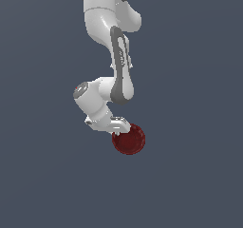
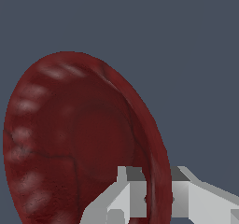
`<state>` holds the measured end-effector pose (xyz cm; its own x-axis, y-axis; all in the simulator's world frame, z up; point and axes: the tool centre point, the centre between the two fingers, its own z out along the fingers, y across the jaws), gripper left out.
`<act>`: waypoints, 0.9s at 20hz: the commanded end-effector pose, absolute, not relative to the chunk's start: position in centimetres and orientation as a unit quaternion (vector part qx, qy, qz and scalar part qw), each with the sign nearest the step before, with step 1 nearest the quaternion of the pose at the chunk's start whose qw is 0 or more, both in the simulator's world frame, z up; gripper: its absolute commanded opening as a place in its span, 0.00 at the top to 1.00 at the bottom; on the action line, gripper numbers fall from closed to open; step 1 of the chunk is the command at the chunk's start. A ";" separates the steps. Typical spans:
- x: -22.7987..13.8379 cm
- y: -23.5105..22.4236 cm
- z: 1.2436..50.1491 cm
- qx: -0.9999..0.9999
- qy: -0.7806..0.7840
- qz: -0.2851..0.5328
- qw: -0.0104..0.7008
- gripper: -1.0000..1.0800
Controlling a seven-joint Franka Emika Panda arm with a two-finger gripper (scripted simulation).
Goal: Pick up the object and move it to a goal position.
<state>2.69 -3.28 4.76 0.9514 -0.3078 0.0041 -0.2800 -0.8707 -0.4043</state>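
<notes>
1. Bowl [image 1: 129,139] clamped at the rim by the end effector [image 1: 119,127]; in the wrist view, one white finger [image 2: 122,195] inside the bowl [image 2: 79,143] and the other outside, rim wall pinched between them.
2. End effector closed down to the thickness of that rim, nothing else in its hold.
3. Rim grip probably chosen because the bowl is about as wide as the end effector itself (too broad to span whole), so the thin wall is the only part that fits between the fingers.
4. Bowl hanging tilted, inside turned sideways toward the wrist camera rather than upward; likely a result of being held at one edge only.
5. Bowl at the centre of the exterior view, just below the wrist, toward the exterior view's right of the end effector.
6. Lifted or not: cannot tell, since the plain grey background shows no worktop edge and no shadow.
7. Arm reaching down from the top of the exterior view, forearm near vertical, wrist bent sharply toward the exterior view's left, end effector tucked under it.
8. No goal marker visible.
</notes>
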 end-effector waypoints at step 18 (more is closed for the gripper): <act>-0.9 -8.0 18.9 -0.967 0.154 -0.034 0.202 1.00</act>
